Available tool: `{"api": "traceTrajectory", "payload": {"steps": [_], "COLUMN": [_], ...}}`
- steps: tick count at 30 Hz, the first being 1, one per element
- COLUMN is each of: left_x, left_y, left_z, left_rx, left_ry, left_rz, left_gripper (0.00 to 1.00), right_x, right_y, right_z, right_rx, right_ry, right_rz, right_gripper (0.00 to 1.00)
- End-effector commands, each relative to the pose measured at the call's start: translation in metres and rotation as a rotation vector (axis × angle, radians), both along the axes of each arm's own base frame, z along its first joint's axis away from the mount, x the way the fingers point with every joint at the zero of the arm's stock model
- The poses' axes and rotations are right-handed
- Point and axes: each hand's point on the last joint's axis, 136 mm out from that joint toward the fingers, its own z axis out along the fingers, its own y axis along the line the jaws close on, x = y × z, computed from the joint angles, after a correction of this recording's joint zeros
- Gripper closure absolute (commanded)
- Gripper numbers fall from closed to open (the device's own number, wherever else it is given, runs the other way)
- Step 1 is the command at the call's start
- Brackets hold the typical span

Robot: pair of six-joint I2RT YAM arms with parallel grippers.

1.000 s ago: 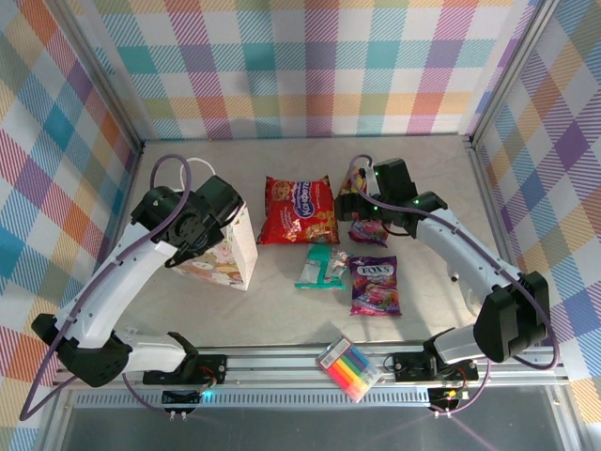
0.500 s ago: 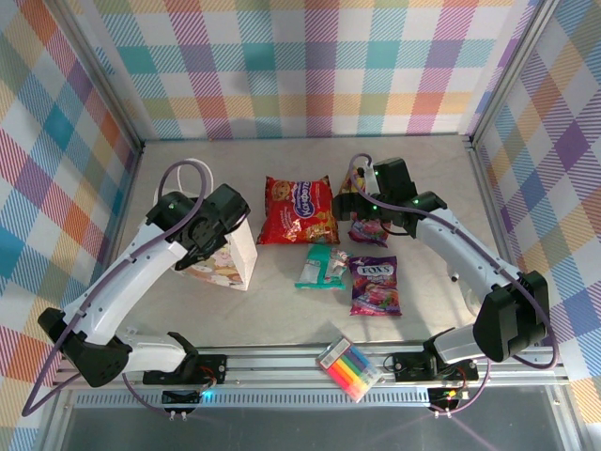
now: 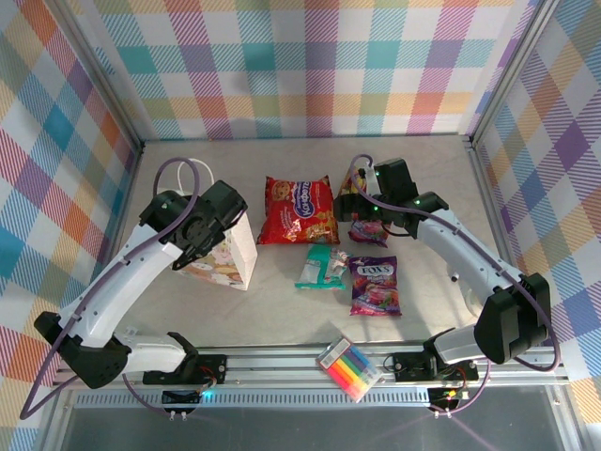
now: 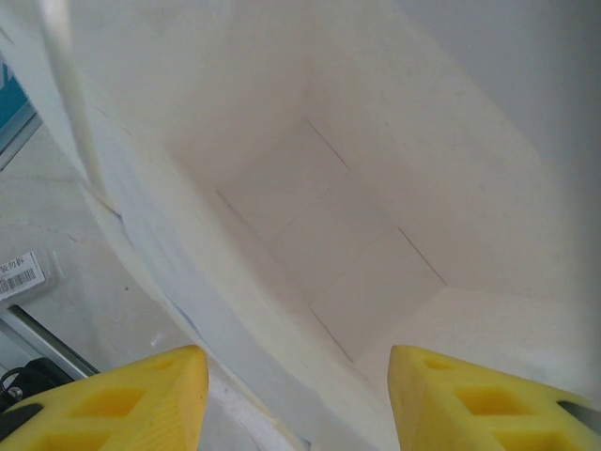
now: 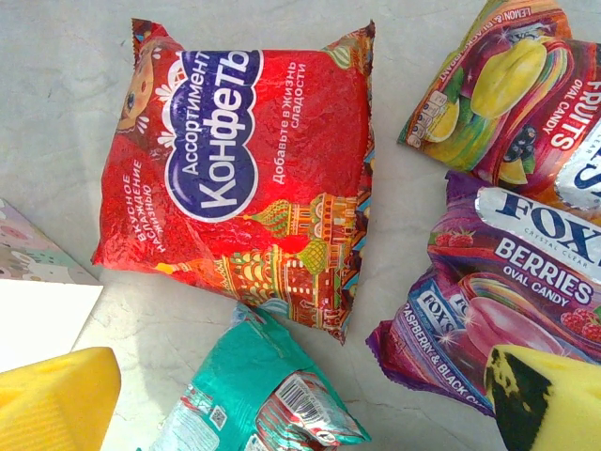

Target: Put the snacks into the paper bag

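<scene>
The white paper bag (image 3: 225,261) stands at the left with my left gripper (image 3: 202,228) over its mouth. In the left wrist view I look down into the paper bag's bare inside (image 4: 329,244); my left gripper (image 4: 299,406) is open, and the bag's near wall passes between its yellow fingers (image 4: 122,399) without touching either. On the table lie the red candy bag (image 3: 299,209), teal packet (image 3: 322,268), purple candy bag (image 3: 374,284) and a small orange/magenta packet (image 3: 368,232). My right gripper (image 3: 355,202) hovers open above them. Beneath it lie the red bag (image 5: 244,178), teal packet (image 5: 254,395), purple bag (image 5: 498,301) and a fruit packet (image 5: 498,94).
A flat pack of coloured marker pens (image 3: 349,368) lies at the near edge by the rail. Chequered walls close off the left, back and right sides. A corner of the paper bag (image 5: 38,291) shows at the left in the right wrist view.
My left gripper has shifted slightly over the bag's mouth. The right arm has barely moved.
</scene>
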Motion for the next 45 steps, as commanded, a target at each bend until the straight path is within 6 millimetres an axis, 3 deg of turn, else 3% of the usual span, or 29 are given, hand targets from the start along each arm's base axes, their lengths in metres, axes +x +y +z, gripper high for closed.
{"api": "traceTrajectory", "payload": {"steps": [1, 20, 34, 45], "left_x": [-0.004, 0.006, 0.009, 0.001], "left_y": [0.011, 0.011, 0.009, 0.016], "left_z": [0.014, 0.017, -0.008, -0.013], "left_rx": [0.031, 0.002, -0.044, -0.089], "left_ry": [-0.032, -0.054, 0.0, -0.01], "left_rz": [0.004, 0.05, 0.07, 0.075], "left_gripper": [0.46, 0.43, 0.44, 0.75], "right_x": [-0.003, 0.005, 0.008, 0.004], "right_y": [-0.001, 0.003, 0.006, 0.003], "right_z": [0.009, 0.004, -0.001, 0.004], "right_rx": [0.018, 0.002, -0.003, -0.003], "right_ry": [-0.011, -0.012, 0.001, -0.008], "right_rz": [-0.009, 0.006, 0.022, 0.013], "right_gripper": [0.0, 0.0, 0.0, 0.0]}}
